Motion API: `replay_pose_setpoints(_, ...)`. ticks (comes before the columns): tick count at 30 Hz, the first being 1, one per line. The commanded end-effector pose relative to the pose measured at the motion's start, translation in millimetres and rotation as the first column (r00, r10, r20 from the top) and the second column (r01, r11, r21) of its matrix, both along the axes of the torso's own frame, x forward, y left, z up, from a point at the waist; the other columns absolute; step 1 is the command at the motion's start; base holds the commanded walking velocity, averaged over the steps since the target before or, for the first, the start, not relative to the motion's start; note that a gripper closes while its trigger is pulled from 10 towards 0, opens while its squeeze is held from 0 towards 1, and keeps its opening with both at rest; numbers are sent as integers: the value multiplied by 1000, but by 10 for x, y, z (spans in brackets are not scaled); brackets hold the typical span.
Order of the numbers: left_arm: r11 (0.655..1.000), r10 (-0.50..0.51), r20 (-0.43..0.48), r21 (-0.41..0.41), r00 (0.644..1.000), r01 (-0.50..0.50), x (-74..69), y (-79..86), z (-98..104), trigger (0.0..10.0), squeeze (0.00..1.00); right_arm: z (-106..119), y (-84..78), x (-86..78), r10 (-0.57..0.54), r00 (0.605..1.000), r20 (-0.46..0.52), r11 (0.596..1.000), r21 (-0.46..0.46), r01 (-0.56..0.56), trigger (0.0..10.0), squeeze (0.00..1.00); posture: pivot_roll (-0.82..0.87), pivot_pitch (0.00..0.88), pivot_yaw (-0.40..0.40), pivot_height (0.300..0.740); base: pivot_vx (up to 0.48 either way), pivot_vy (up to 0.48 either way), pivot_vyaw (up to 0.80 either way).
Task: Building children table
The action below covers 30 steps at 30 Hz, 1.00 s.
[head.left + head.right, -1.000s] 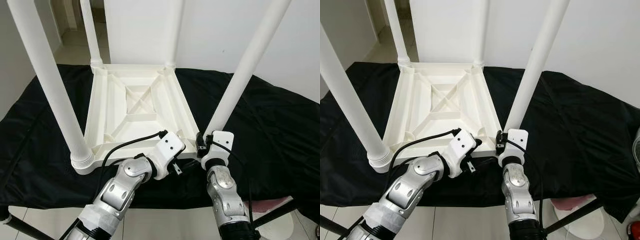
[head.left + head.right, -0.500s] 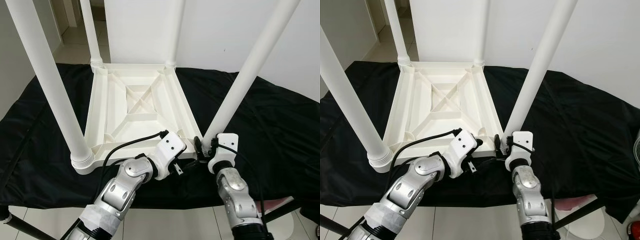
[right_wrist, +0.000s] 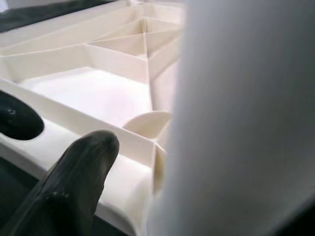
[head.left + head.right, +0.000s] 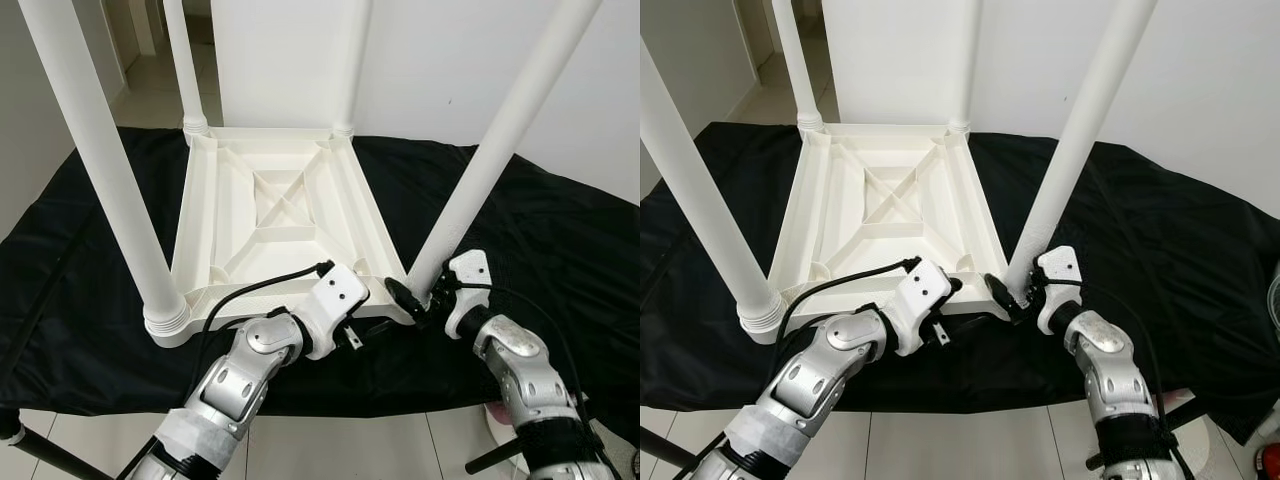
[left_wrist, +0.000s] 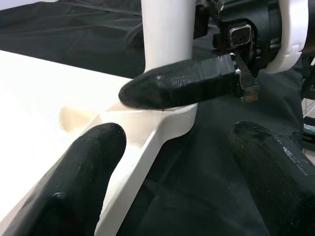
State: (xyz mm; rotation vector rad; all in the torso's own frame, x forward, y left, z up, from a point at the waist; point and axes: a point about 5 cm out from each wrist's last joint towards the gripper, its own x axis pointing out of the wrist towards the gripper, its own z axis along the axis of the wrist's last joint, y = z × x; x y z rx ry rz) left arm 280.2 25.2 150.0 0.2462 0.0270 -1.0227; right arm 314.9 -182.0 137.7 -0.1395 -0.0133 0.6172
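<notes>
White children table [image 4: 275,215] upside down on black-draped worktop [image 4: 560,250], four legs pointing up. Right tool [image 4: 418,297] at base of near-right leg [image 4: 480,180], fingers spread either side of it, one finger [image 5: 184,83] lying along the corner; grip not clenched. Left tool [image 5: 167,162] released, fingers apart, straddling the near frame edge just beside that corner.
</notes>
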Motion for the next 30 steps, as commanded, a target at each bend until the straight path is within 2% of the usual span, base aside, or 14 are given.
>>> replay_pose_setpoints(1,1000,-4,0,20,1000,4,-23,9,-45,10000,0,-66,15,0,36,999,-24,999,-26,-37,10000,0,39,31,-59,740,0,0,0)
replay_pose_setpoints(2,1000,-5,0,21,1000,5,-26,15,-46,10000,0,-79,30,5,55,998,-27,998,-31,-56,10000,0,39,31,-59,740,0,0,0)
replay_pose_setpoints(3,1000,-5,1,25,1000,5,-28,22,-48,10000,0,-90,57,7,81,996,-37,996,-19,-82,0,0,44,30,-62,740,0,0,0)
replay_pose_setpoints(10,1000,5,4,28,1000,-6,-24,39,-45,10000,0,-110,74,15,124,991,-58,992,-13,-125,0,0,52,29,-69,740,0,0,0)
replay_pose_setpoints(18,1000,3,-1,25,1000,-3,-38,26,-57,10000,0,-199,-16,-30,131,987,-87,991,-13,-133,0,0,44,34,-68,740,0,0,0)
replay_pose_setpoints(19,1000,2,-2,25,1000,-2,-38,24,-58,10000,0,-209,-26,-38,118,989,-89,993,-8,-120,10000,0,44,34,-68,740,0,0,0)
replay_pose_setpoints(24,1000,1,-2,24,1000,-1,-37,22,-57,10000,0,-214,-45,-54,63,994,-87,998,22,-62,10000,0,36,40,-66,740,0,0,0)
replay_pose_setpoints(25,1000,0,-4,23,1000,0,-38,21,-56,10000,0,-208,-52,-47,25,997,-75,999,25,-23,10000,0,35,40,-65,740,0,0,0)
replay_pose_setpoints(26,1000,-2,-6,24,1000,2,-46,18,-62,10000,0,-214,-69,-17,-95,993,-68,993,59,100,10000,0,34,42,-65,740,0,0,0)
replay_pose_setpoints(30,1000,-4,-7,24,1000,4,-50,16,-65,10000,0,-222,-38,-14,-183,981,-57,978,90,188,10000,0,32,43,-63,740,0,0,0)
